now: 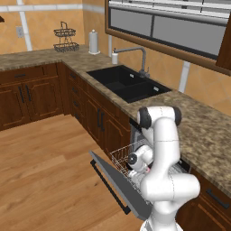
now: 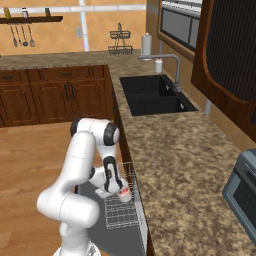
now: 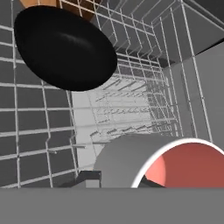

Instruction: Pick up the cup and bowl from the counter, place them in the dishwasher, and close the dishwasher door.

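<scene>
Bowl [image 3: 65, 48] in rack [image 3: 131, 109]; cup [image 3: 170, 164] near gripper [image 3: 116, 183]

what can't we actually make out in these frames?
- Gripper: jaws hidden by the cup in the right base view; in the hand view the fingertips show on either side of the cup's wall, but whether they are shut on it is unclear.
- Cup: cut off by the hand view's bottom and right edges.
- Bowl: whether it rests on the rack wires is unclear.
- Dishwasher interior: mostly blocked by the arm in the left base view.

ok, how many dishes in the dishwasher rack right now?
2. The black bowl lies on the white wire rack, and the cup sits at the gripper just above the rack. Others may be hidden behind the arm.
</scene>
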